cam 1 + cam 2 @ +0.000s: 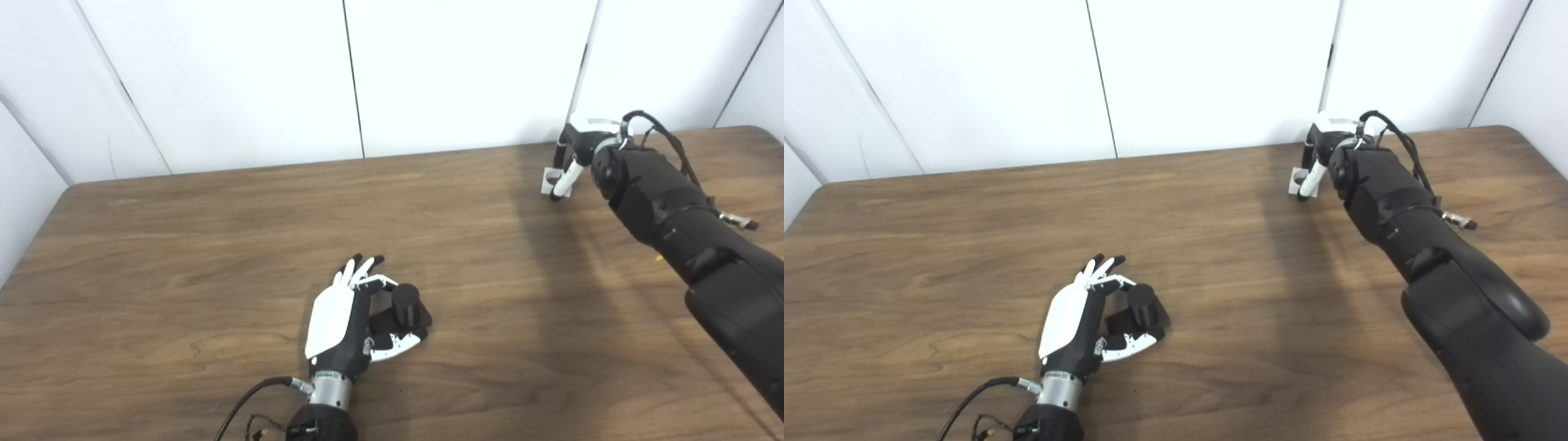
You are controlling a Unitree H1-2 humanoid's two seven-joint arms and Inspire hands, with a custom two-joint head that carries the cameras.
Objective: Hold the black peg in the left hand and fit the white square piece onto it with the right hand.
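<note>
A: Status? The black peg (405, 304), at six o'clock on the bench (184, 245), is grasped by the left robot hand (355, 318).

B: The white square piece (554, 182), at one o'clock, is being pinched by the right robot hand (572, 162); whether it is firmly grasped cannot be told. A square grip should be secured before lifting.

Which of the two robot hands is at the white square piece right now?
The right robot hand, reached to the table's far edge over the white square piece. The left robot hand sits near, around the black peg.
</note>
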